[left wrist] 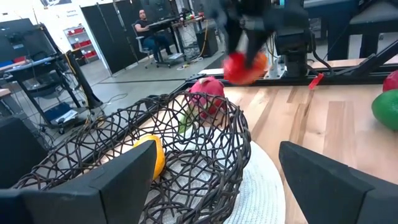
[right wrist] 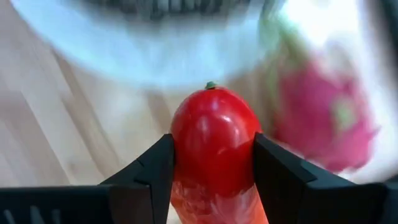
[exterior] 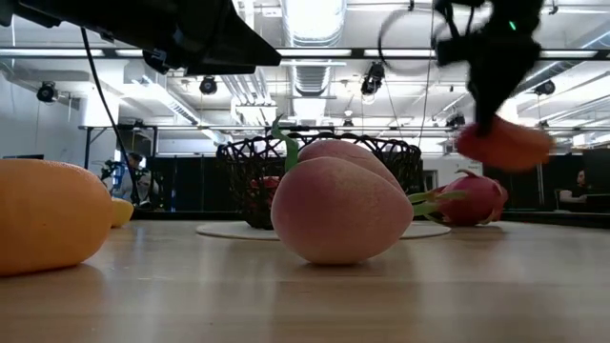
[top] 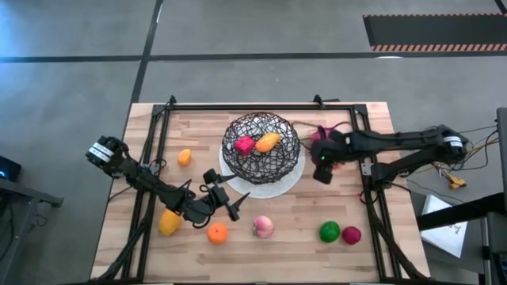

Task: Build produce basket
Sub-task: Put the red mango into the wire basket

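The black wire basket [top: 261, 146] stands on a flat white plate [top: 291, 180] at the table's middle. It holds a magenta piece [top: 245, 145] and an orange piece [top: 268, 142]. My right gripper [top: 322, 169] is just right of the basket, shut on a red tomato [right wrist: 214, 134]. A pink dragon fruit [top: 320, 134] lies on the table beside it. My left gripper [top: 228, 193] is open and empty at the basket's near left side, its fingers facing the basket [left wrist: 143, 149]. Loose produce lies along the near edge: yellow [top: 169, 223], orange [top: 217, 233], peach [top: 263, 227], green [top: 329, 232], magenta [top: 351, 235]. My right gripper pinches the tomato by its two opposite sides [right wrist: 180, 146] between the two fingers. The green stem end [right wrist: 211, 85] points away from the wrist. The fingers come from above, pointing down. The tomato [exterior: 505, 145] hangs below them, lifted clear of the table.
A small orange fruit [top: 184, 157] lies left of the basket. A black frame rail [top: 253, 105] runs along the table's far edge and down both sides. In the low view the peach [exterior: 338, 210] stands close in front, the orange [exterior: 48, 217] at the left.
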Available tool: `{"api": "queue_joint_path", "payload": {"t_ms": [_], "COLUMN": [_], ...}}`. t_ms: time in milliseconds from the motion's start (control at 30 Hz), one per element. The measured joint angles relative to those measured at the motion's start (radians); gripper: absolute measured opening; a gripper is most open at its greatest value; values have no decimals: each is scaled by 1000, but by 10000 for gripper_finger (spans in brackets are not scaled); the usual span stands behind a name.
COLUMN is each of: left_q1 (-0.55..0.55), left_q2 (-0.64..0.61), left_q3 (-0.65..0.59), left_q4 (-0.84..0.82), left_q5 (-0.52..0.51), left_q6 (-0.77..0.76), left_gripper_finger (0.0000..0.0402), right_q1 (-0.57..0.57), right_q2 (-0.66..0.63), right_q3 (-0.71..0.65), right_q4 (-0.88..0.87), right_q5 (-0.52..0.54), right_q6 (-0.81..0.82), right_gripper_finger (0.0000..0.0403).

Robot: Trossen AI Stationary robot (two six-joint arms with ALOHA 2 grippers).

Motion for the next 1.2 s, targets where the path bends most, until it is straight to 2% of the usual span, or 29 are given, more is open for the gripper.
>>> {"api": "queue_joint_path", "payload": {"t_ms": [167,333,433,533,667,833,1033,1200], "left_q1": [0,0,0,0,0,0,0,0], "left_q2": [0,0,0,0,0,0,0,0], "left_q3": [2,2,2,3,3,3,3,3], "left_q4": [0,0,0,1,1,1,1,1], "left_q5": [0,0,0,0,0,0,0,0], "left_q6": [0,0,0,0,0,-1,-1,-1], "left_gripper_finger": [322,322,322,322,322,322,322,322], "right_q1": [2,2,2,-8,-26,-38,-43,-42], "right_q2": [1,92,186,289,415,506,536,487], "right_q3": [125,159,159,161,161,161,162,161], "right_q4": [222,564,674,682,680,664,651,611], "right_q5": [49,-75,-87,-92,-170,-181,-116,-41], "right_q6": [-102,-254,-367,-452,-512,-585,-601,-625], "right_gripper_finger": [168,168,168,168,168,177,232,278]}}
